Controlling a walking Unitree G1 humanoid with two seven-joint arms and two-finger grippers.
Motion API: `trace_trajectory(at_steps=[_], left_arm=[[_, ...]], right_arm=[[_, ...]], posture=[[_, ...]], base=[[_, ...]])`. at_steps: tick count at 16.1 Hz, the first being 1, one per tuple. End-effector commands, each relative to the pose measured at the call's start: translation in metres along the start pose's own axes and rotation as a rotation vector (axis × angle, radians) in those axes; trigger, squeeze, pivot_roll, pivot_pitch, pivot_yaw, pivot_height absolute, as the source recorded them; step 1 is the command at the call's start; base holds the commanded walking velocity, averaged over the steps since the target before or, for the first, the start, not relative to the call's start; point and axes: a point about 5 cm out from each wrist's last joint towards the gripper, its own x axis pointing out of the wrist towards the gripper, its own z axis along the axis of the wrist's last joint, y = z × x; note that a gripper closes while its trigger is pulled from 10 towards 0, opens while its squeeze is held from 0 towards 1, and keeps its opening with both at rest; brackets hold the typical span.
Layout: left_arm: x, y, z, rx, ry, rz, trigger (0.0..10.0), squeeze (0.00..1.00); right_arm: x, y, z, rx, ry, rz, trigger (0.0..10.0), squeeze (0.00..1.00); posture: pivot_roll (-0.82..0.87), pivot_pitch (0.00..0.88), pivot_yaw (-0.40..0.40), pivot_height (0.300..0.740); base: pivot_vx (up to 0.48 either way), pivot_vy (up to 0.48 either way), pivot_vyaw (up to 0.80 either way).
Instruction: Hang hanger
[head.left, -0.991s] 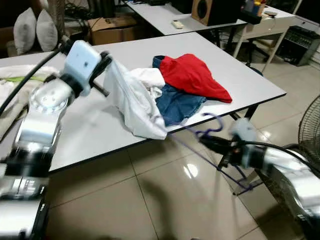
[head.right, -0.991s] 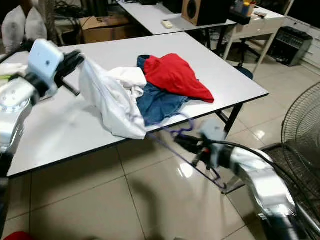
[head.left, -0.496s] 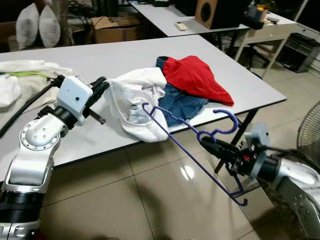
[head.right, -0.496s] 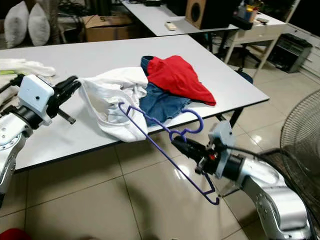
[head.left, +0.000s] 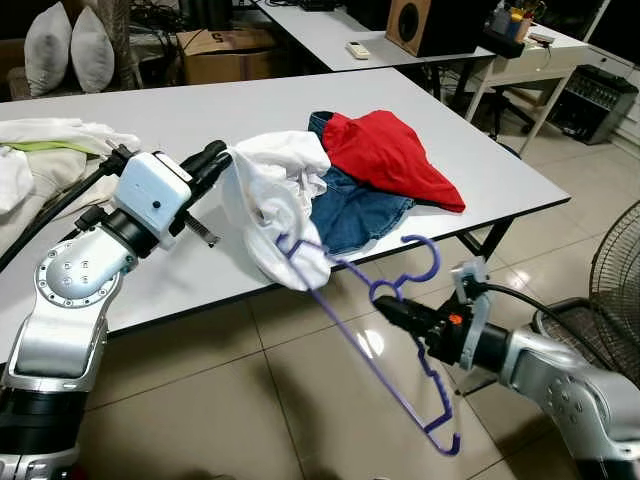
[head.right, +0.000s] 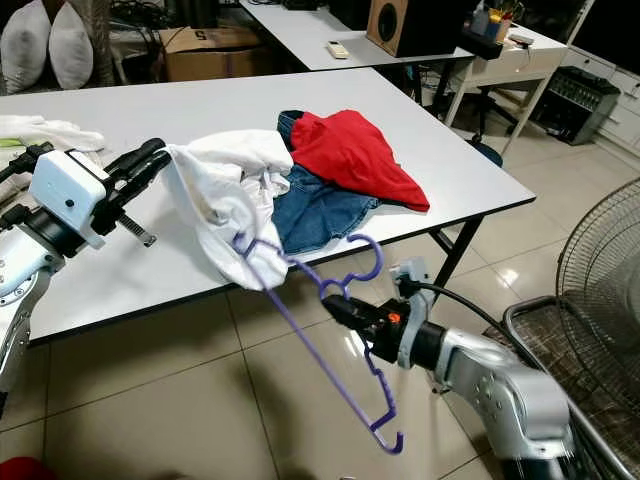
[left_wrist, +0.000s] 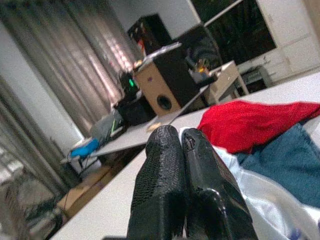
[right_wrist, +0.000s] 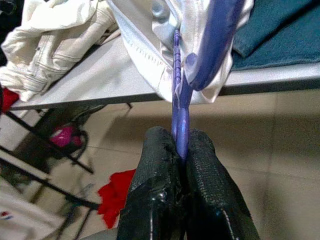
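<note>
Left eye view: your left hand (head.left: 215, 160) is clenched on the white garment (head.left: 275, 205), lifted off the table (head.left: 130, 255) edge. Your right hand (head.left: 395, 312) grips the purple hanger (head.left: 375, 335), whose far tip touches the garment's hem. Right wrist view: fingers (right_wrist: 155, 175) pinch the hanger. You're threading it; next, slide that tip into the garment's opening.

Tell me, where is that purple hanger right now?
The purple hanger is off the table's front edge, pinched in the right tool, its upper tip poking into the white garment the left tool holds.
</note>
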Motion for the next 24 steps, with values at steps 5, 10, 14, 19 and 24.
trace_trajectory(at_steps=[5,10,14,19,24], left_arm=[[0.006,-0.011,0.026,0.063,-0.125,-0.091,0.0,0.00],[-0.004,0.017,0.033,0.154,-0.145,0.061,0.0,0.00],[-0.006,0.041,0.017,0.240,-0.037,0.135,0.0,0.00],[-0.018,0.097,0.040,0.490,-0.082,0.511,0.0,0.00],[-0.026,-0.040,-0.033,0.079,0.118,0.012,0.0,0.00]], right_arm=[[-0.008,-0.005,0.009,0.140,-0.026,0.002,10.0,0.00],[-0.019,-0.034,0.029,0.244,-0.174,-0.211,10.0,0.00],[-0.011,-0.053,0.100,0.199,-0.418,-0.278,10.0,0.00],[0.013,-0.020,0.190,-0.096,-0.718,-0.147,10.0,0.00],[0.015,-0.054,0.067,0.065,-0.426,-0.345,10.0,0.00]], posture=[[-0.12,0.000,-0.098,0.740],[-0.12,0.000,-0.097,0.740],[-0.11,0.000,-0.087,0.740],[-0.09,0.000,-0.113,0.740],[-0.10,0.000,-0.106,0.740]], base=[[0.000,0.000,0.00],[0.000,0.000,0.00],[0.000,0.000,0.00],[0.000,0.000,0.00],[0.000,0.000,0.00]])
